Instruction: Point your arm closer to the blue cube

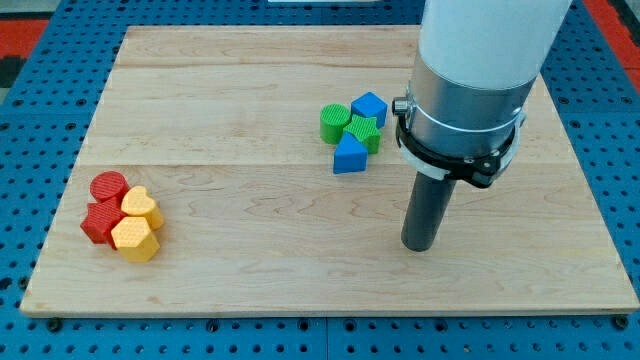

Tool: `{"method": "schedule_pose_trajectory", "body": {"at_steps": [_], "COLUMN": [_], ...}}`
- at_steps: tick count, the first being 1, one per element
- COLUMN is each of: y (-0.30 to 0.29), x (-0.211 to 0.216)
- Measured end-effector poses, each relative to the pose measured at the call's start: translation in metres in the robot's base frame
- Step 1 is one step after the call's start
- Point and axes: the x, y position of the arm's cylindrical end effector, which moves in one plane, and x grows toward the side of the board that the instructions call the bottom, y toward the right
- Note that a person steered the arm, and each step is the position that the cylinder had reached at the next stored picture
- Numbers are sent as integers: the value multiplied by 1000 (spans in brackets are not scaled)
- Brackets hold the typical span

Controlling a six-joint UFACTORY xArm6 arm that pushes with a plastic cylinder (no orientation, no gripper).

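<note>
The blue cube (pixel 369 107) sits on the wooden board (pixel 250 250) at the upper middle, at the top right of a tight cluster. A green round block (pixel 335 122) lies to its left, a green star block (pixel 363 132) just below it, and a blue triangular block (pixel 349 156) at the cluster's bottom. My tip (pixel 419 246) rests on the board below and to the right of this cluster, well apart from the blue cube. The rod rises into the white and grey arm body (pixel 470 80).
A second cluster lies at the view's left: a red round block (pixel 108 186), a red star block (pixel 101 222), a yellow heart block (pixel 141 205) and a yellow hexagonal block (pixel 134 239). Blue pegboard surrounds the board.
</note>
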Motion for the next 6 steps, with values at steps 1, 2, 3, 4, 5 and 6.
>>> {"method": "schedule_pose_trajectory", "body": {"at_steps": [1, 2, 3, 4, 5, 6], "y": [0, 0, 0, 0, -23, -37], "x": [0, -4, -8, -8, -8, -6]}}
